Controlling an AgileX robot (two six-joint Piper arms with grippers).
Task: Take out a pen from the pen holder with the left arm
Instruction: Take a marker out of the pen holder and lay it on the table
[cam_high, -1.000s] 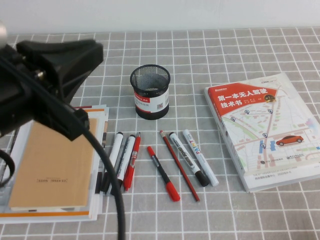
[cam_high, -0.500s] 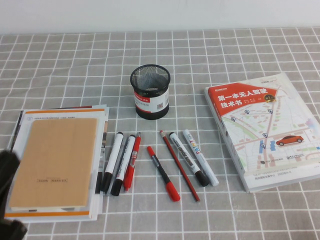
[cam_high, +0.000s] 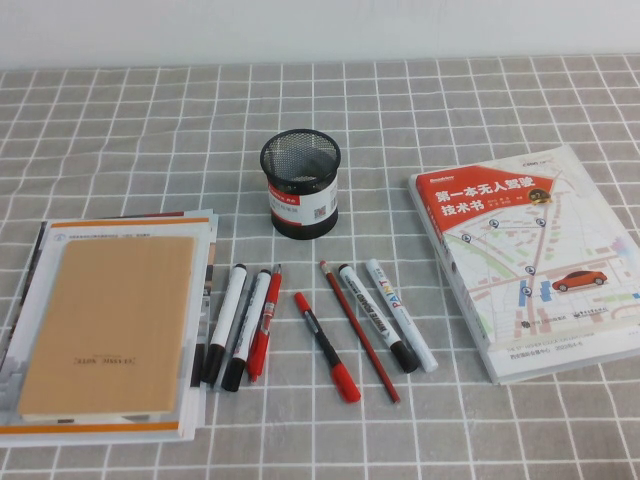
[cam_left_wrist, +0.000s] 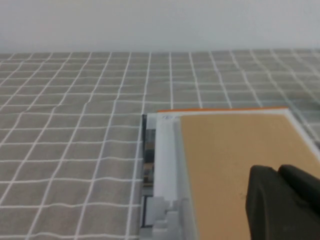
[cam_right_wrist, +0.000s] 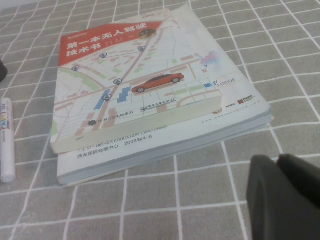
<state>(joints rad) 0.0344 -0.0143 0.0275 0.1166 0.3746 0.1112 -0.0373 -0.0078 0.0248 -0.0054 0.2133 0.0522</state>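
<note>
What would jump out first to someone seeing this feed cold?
The black mesh pen holder stands mid-table with no pen sticking out, and a row of pens lies flat before it. A map-covered book lies at the right, a tan notebook at the left. Neither arm shows from above: the left end effector, shut, hangs in front of the notebook; the right end effector, shut, near the book.

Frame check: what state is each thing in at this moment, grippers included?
pen holder: upright, no pen sticking out.
pens: lying flat in a row in front of the holder, none held.
book: closed, flat, at the right.
tan notebook: closed, flat, at the left.
left gripper: shut, empty, in front of the tan notebook.
right gripper: shut, empty, beside the book.
</note>
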